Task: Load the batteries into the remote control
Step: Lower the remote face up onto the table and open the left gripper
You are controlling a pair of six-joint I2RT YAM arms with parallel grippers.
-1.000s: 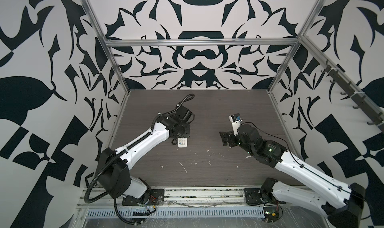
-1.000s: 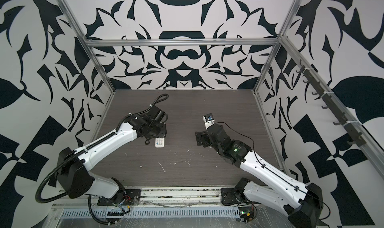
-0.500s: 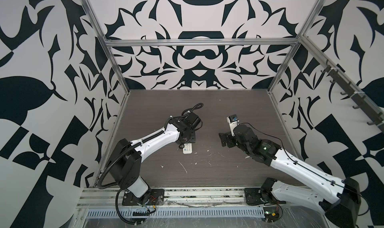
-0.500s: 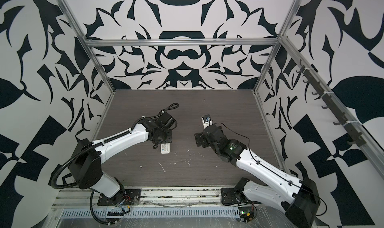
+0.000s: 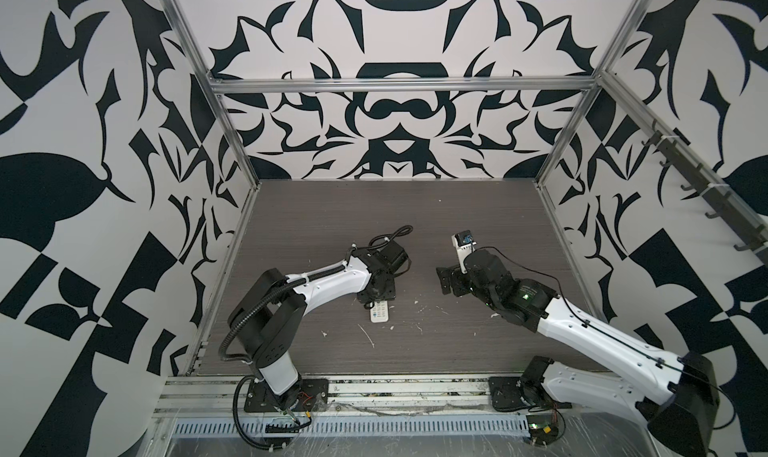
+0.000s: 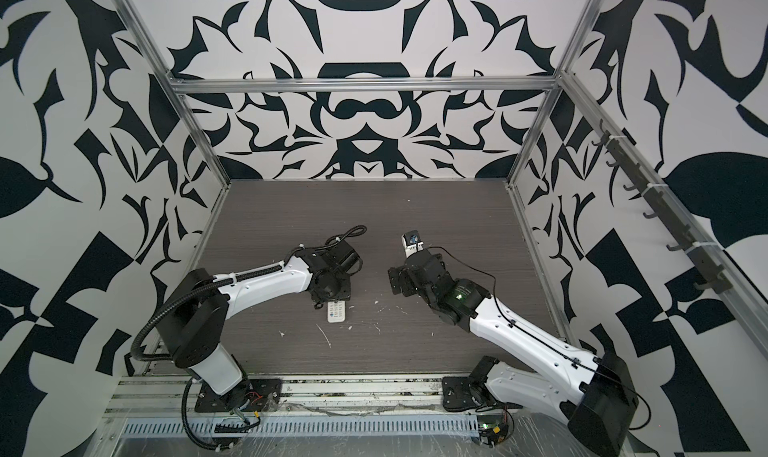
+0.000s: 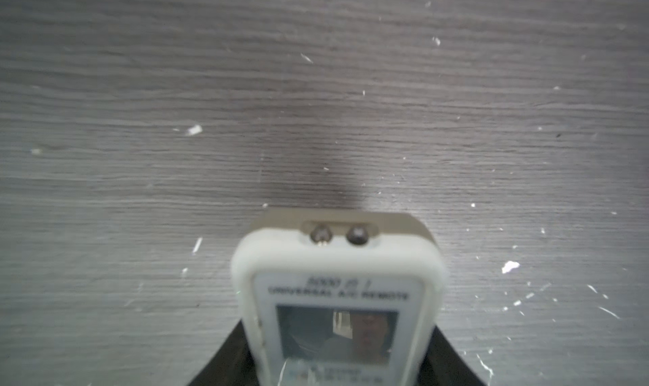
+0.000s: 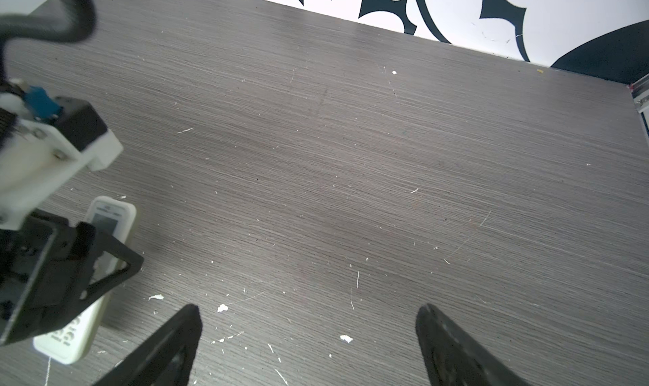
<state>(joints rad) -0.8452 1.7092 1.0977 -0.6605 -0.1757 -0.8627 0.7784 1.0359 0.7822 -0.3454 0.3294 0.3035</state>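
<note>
Your slim white rectangular plastic remote control (image 5: 380,313) is held face up just above the dark wood-grain desk (image 5: 332,218), still being lowered, a little left of the middle and nearer the front edge than the back. Its button end points toward the front edge. The end with the greenish-grey screen points toward the back and carries two small bulbs. A beige back shows under the white front, and the words "UNIVERSAL A/C REMOTE" sit above the screen.

Your left gripper (image 5: 376,299) is partly closed on the remote control, with a black finger (image 7: 224,363) against each long side. The left arm (image 5: 328,280) rises from the front edge, its elbow is raised and its wrist is bent down over the handset.

Your right gripper (image 8: 308,314) has its jaws spread wide and holds nothing. It hangs over bare desk right of the middle, well apart from the remote control. The right arm (image 5: 582,334) stretches low from the front right corner. Small white scraps (image 5: 368,336) lie scattered near the front.
</note>
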